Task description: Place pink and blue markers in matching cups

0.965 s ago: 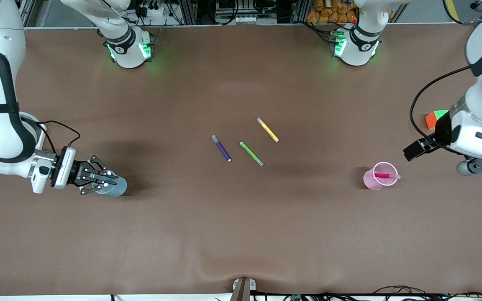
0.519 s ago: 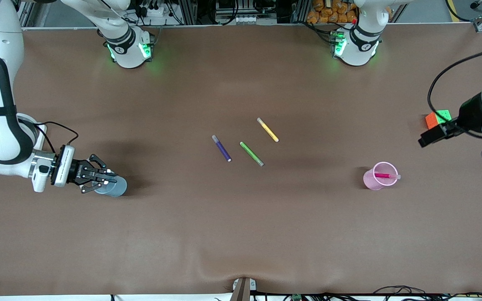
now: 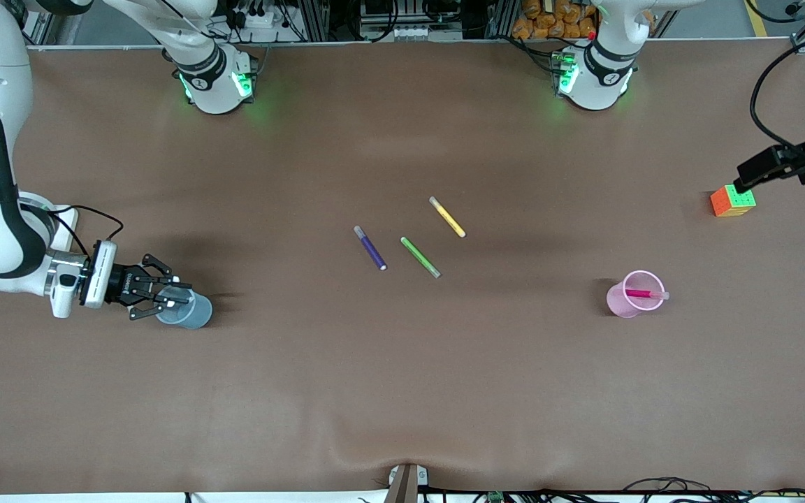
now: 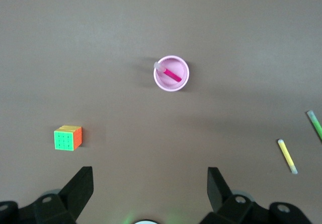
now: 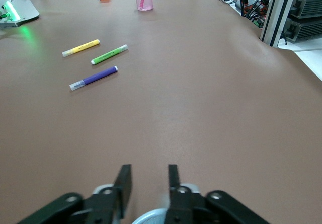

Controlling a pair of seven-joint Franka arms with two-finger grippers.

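The pale pink cup (image 3: pixel 619 300) stands toward the left arm's end of the table, with the pink marker (image 3: pixel 643 294) leaning inside it; both also show in the left wrist view, cup (image 4: pixel 182 81) and marker (image 4: pixel 172 75). The pale blue cup (image 3: pixel 193 314) stands toward the right arm's end. My right gripper (image 3: pixel 175 297) is at its rim, open and empty (image 5: pixel 148 181); the rim shows just below the fingers (image 5: pixel 151 216). The blue marker is hidden. My left gripper (image 4: pixel 149 183) is wide open and empty, high up near the cube.
A purple marker (image 3: pixel 370 248), a green marker (image 3: pixel 421 257) and a yellow marker (image 3: pixel 447 216) lie mid-table. A colourful puzzle cube (image 3: pixel 732 200) sits near the left arm's end.
The left arm has lifted and drawn back from the pink cup toward its end of the table. The right gripper has pulled back a little from over the blue cup; no marker shows between its fingers now.
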